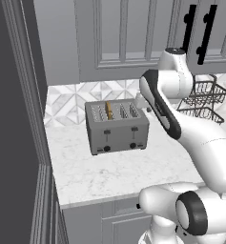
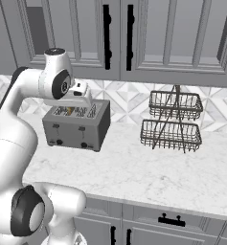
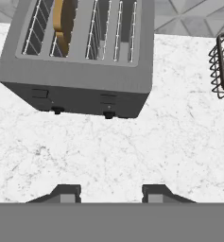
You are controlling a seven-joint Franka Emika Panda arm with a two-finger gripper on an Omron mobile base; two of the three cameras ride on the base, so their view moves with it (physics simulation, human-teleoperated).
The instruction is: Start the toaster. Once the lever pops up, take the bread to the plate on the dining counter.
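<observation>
The grey four-slot toaster (image 1: 117,129) (image 2: 76,128) (image 3: 80,80) stands on the wall counter against the patterned backsplash. The bread (image 1: 108,110) (image 2: 70,111) (image 3: 64,21), a golden slice, stands upright in its second slot from the left and pokes above the top. Both black levers (image 1: 107,132) sit high on the front. My gripper (image 3: 109,191) (image 2: 84,99) hovers above the toaster's right end and the counter in front of it. It is open, fingers apart with nothing between them. The plate and the dining counter are out of view.
A two-tier wire basket (image 1: 205,100) (image 2: 175,122) (image 3: 222,66) stands right of the toaster. Grey wall cabinets (image 2: 134,33) hang above. A tall dark panel (image 1: 14,119) bounds the marble counter (image 1: 109,174) on the left.
</observation>
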